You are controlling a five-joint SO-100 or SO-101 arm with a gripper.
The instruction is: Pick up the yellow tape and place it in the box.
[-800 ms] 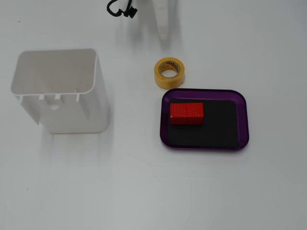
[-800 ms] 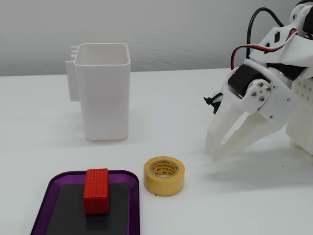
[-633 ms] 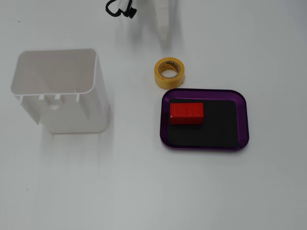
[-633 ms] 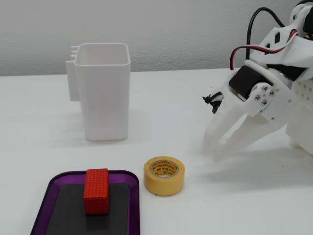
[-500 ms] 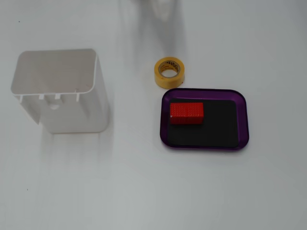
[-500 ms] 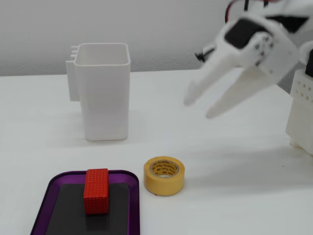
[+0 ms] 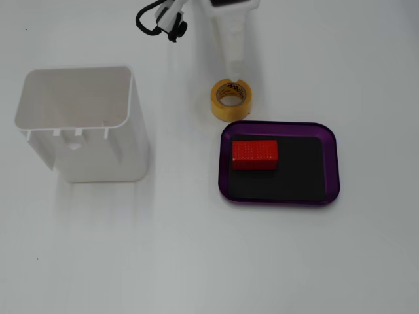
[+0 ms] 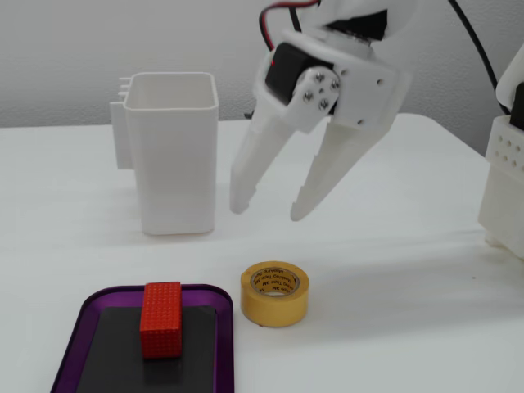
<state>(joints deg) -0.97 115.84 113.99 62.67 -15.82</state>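
The yellow tape (image 7: 230, 99) lies flat on the white table, just outside the box's far rim; it also shows in the other fixed view (image 8: 275, 292). The box, a shallow purple tray (image 7: 281, 124) with a black bottom, holds a red block (image 7: 255, 155); tray (image 8: 90, 309) and block (image 8: 161, 318) show in both fixed views. My white gripper (image 8: 268, 210) is open and empty, fingers pointing down. It hangs above the table behind the tape, apart from it. From above, the gripper (image 7: 234, 64) ends just short of the tape.
A taller white open-topped container (image 7: 78, 124) stands left of the tray, also seen behind it (image 8: 172, 164). A white piece of robot structure (image 8: 503, 180) stands at the right edge. Black cables (image 7: 157, 19) hang near the arm.
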